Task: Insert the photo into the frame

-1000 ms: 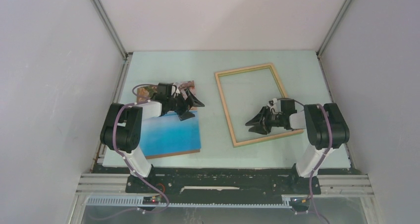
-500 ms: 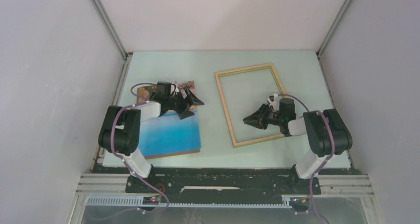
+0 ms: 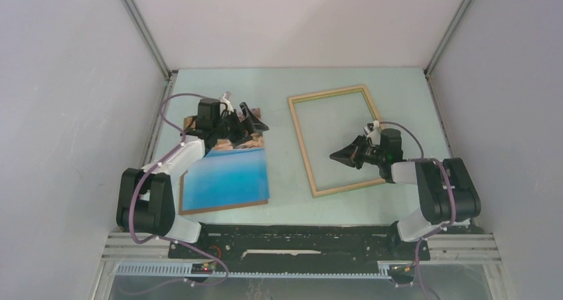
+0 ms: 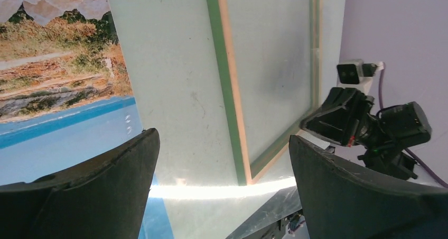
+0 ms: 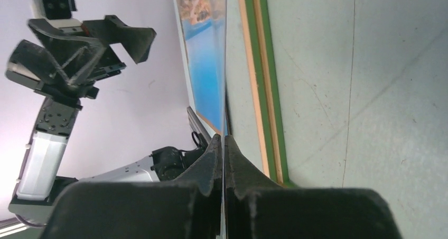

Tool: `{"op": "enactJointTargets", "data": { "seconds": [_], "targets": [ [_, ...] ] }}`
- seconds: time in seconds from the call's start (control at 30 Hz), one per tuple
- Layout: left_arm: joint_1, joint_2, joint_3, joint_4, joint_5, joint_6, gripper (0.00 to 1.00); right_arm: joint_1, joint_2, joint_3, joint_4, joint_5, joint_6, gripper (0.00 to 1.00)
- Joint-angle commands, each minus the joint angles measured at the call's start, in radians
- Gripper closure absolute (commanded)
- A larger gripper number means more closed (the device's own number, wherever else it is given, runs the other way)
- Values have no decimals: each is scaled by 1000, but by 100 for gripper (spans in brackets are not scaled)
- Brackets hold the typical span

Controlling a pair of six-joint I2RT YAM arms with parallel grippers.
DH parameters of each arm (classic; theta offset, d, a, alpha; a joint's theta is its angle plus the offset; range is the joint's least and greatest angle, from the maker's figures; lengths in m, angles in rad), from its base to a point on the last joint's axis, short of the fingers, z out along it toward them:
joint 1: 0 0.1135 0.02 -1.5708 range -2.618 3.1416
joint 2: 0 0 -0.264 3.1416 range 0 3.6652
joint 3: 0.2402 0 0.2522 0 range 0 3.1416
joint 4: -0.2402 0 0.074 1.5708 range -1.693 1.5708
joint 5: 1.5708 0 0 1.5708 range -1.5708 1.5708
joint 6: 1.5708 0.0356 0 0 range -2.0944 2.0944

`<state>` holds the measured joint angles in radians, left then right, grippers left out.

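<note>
Now, right gripper [image 3: 334, 156] over frame [image 3: 303, 147]

The photo [image 3: 226, 177] lay flat on the surface [image 3: 285, 94] in the left half of the top view. The frame [image 3: 302, 144] lay to its right, near the centre, apart from it. The left tool [image 3: 255, 130] hung over the photo's far end. The right tool [image 3: 335, 156] pointed left over the frame's opening, in its lower half.

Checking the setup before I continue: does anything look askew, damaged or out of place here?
Nothing damaged or spilled. The frame lies flat but skewed to the table's edges, empty; the photo lies apart to its left, picture up, slightly turned too.
</note>
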<state>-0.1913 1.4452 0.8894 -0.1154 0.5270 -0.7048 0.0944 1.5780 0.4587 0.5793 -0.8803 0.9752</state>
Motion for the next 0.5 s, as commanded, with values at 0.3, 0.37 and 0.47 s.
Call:
{"op": "enactJointTargets", "data": {
  "seconds": [0.3, 0.37, 0.47],
  "targets": [
    [-101, -3, 41, -85, -101, 36, 0, -201, -461, 189, -758, 49, -388, 100],
    [-159, 1, 46, -85, -135, 7, 0, -249, -516, 236, -885, 60, -447, 100],
    [-252, 31, 84, -93, -237, -53, 6, -327, -578, 317, -1040, 69, -510, 100]
  ]
}}
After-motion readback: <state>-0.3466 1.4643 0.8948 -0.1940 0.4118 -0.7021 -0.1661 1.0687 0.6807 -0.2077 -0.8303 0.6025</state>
